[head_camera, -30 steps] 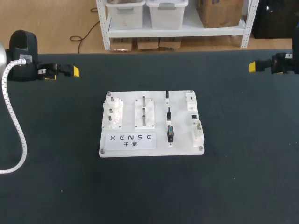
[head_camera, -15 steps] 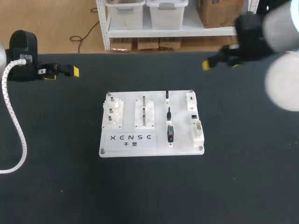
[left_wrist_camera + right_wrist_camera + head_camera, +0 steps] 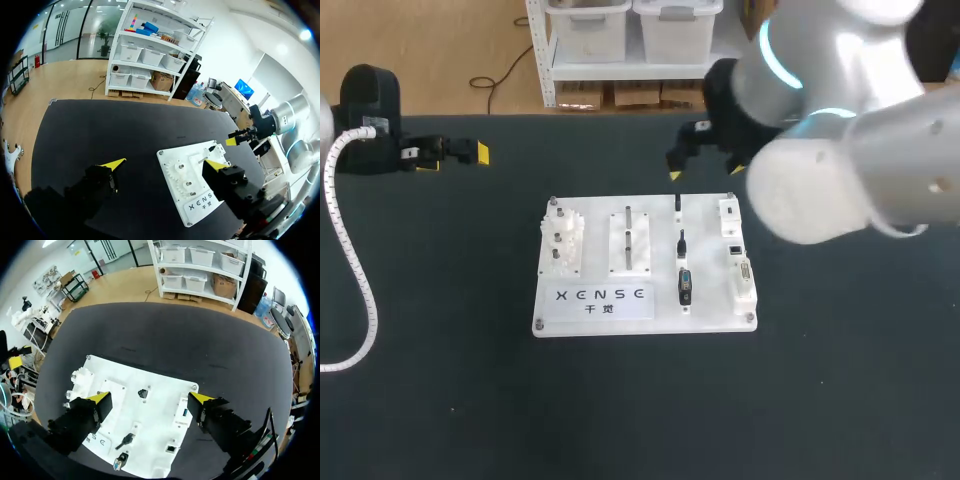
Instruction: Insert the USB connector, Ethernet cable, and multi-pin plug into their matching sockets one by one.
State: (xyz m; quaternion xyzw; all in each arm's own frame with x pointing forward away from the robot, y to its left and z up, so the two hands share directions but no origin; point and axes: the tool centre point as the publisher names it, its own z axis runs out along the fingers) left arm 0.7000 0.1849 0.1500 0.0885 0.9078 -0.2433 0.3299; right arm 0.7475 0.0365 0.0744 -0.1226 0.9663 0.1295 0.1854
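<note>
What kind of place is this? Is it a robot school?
Probably a robot test lab: a white board holding plugs and sockets lies on a black table, and the left arm and right arm have yellow-tipped fingers.

In the head view the right arm (image 3: 840, 150) is blurred. It fills the upper right of the frame, runs off the top and right edges, and hides the table (image 3: 440, 400) behind it. The left arm (image 3: 370, 110) is cut off at the left edge. On the board (image 3: 645, 318), the plugs (image 3: 684, 285) and sockets (image 3: 741, 262) are small but can be told apart. In the right wrist view, the fingers (image 3: 80, 422) of the right gripper (image 3: 150, 398) cover parts of the board's edge.
</note>
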